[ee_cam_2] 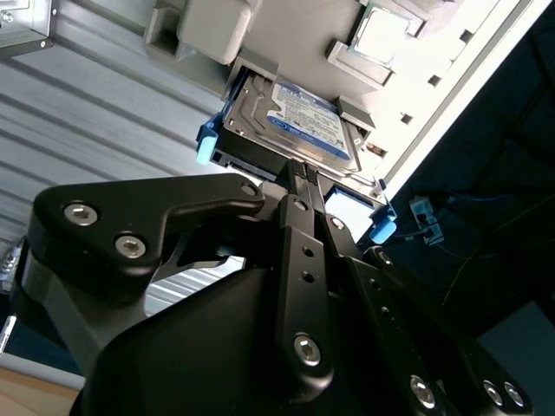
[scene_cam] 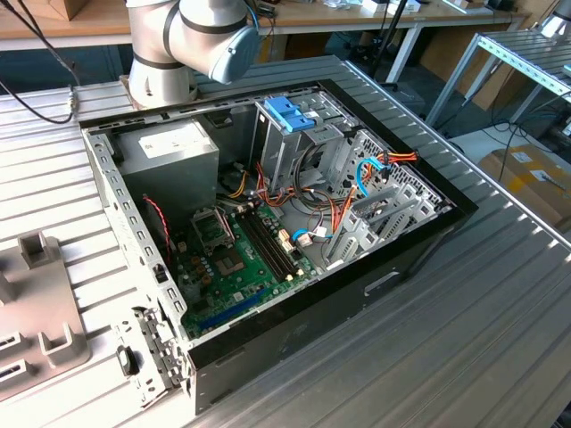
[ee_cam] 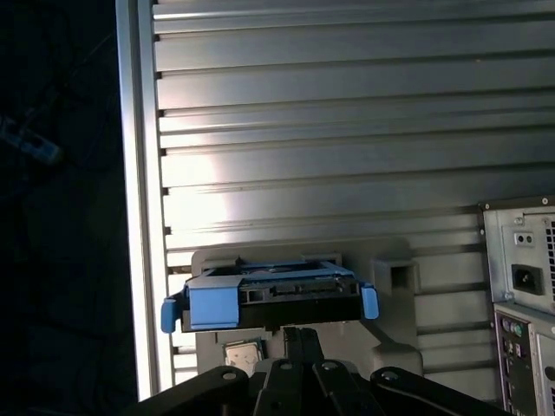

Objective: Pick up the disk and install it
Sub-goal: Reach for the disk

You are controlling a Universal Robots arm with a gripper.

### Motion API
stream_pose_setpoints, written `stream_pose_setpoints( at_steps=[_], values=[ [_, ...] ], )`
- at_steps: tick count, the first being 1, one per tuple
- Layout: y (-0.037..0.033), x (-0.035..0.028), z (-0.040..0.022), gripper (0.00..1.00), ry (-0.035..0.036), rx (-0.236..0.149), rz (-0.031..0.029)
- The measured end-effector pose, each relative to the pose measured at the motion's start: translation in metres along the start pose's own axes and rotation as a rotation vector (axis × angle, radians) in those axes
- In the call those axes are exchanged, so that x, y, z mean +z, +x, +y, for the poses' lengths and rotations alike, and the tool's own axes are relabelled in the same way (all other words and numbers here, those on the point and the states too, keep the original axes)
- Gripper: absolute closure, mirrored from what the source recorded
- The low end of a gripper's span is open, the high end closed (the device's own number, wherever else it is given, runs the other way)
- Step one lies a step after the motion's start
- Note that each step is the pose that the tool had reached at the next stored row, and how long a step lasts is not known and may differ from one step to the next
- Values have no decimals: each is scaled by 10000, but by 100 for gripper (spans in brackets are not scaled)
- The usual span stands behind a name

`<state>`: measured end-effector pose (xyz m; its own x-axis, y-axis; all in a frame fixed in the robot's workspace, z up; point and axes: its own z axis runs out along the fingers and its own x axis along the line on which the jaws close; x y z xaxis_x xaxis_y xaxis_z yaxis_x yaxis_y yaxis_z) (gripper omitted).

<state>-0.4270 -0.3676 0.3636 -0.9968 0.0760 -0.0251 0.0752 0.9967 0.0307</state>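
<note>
Ribbed metal counter (ee_cam: 347,130) under everything here. The hand (ee_cam_2: 303,170) is pinched narrow with nothing in it, tips right at the near end of the disk (ee_cam_2: 290,117). The disk lies label-up in a grey holder (ee_cam_2: 212,26) on the counter, near the opened computer case (scene_cam: 384,285).

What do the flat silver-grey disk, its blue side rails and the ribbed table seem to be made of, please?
The flat silver-grey disk looks like bare metal, dull sheen, plus a glossy label. Its blue side rails are likely moulded plastic: uniform matte colour. The ribbed table is probably aluminium, brushed, reflective.
</note>
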Motion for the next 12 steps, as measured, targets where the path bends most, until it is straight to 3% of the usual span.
stream_pose_setpoints(
  at_steps=[12],
  values=[
    [5, 17, 0, 89, 16, 1, -5]
  ],
)
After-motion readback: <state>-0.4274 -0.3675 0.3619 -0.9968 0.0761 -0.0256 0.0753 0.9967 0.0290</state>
